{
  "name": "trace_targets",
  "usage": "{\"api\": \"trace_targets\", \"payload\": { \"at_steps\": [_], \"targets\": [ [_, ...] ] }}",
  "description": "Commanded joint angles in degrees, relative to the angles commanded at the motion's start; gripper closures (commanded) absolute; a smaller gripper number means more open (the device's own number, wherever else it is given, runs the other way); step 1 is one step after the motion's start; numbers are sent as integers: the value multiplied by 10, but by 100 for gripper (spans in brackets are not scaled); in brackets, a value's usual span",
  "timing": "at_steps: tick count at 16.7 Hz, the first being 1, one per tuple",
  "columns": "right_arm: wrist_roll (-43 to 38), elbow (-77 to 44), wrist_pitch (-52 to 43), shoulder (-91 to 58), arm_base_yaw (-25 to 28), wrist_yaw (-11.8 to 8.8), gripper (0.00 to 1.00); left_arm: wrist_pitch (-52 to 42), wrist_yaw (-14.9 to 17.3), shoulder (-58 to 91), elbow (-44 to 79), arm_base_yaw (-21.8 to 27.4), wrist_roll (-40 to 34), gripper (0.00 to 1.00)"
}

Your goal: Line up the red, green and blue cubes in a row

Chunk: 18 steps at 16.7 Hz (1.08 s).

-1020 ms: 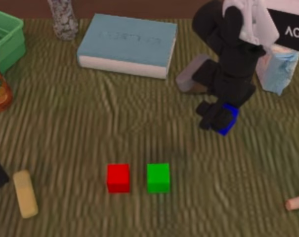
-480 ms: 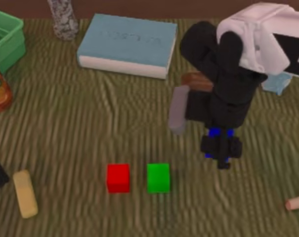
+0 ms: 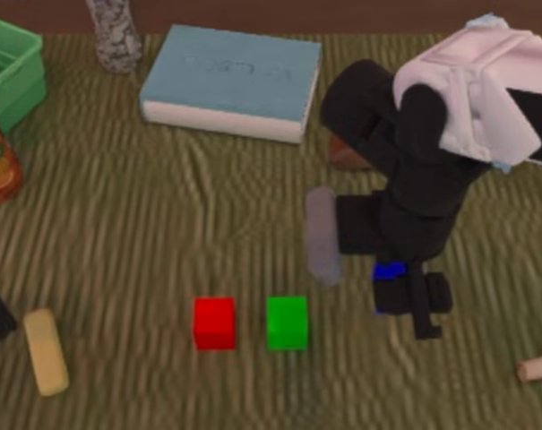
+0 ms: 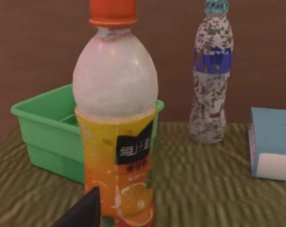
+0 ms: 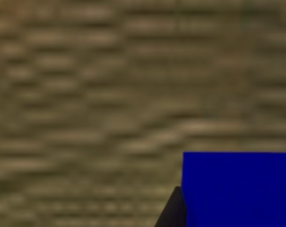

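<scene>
Blue cube [image 3: 389,270] clamped in the right claw [image 3: 412,300], mostly hidden under its black fingers in the top view, large against the ribbed olive surface [image 3: 163,224] in the right wrist view [image 5: 237,189]. Green cube [image 3: 287,322] on the surface just left of the claw, red cube [image 3: 214,322] beyond it, side by side with a small gap. Grey part of the right arm left of the claw, slightly farther back. Left claw [image 4: 83,213] parked far left by an orange juice bottle [image 4: 117,118]; fingers' state cannot be told.
</scene>
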<state>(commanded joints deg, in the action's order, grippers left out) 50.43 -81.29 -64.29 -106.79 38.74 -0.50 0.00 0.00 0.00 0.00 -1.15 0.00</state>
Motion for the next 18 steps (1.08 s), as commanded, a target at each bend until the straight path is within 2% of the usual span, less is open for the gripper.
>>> {"api": "trace_targets", "payload": {
  "at_steps": [3,8,13,18],
  "targets": [
    [1,18,23,-6,1,0,100,0,0,0,0,0,0,0],
    [0,89,134,-39,3,0,100,0,0,0,0,0,0,0],
    [0,104,152,-46,4,0,100,0,0,0,0,0,0,0],
    [0,104,152,-46,4,0,62,0,0,0,0,0,0,0]
  ]
}}
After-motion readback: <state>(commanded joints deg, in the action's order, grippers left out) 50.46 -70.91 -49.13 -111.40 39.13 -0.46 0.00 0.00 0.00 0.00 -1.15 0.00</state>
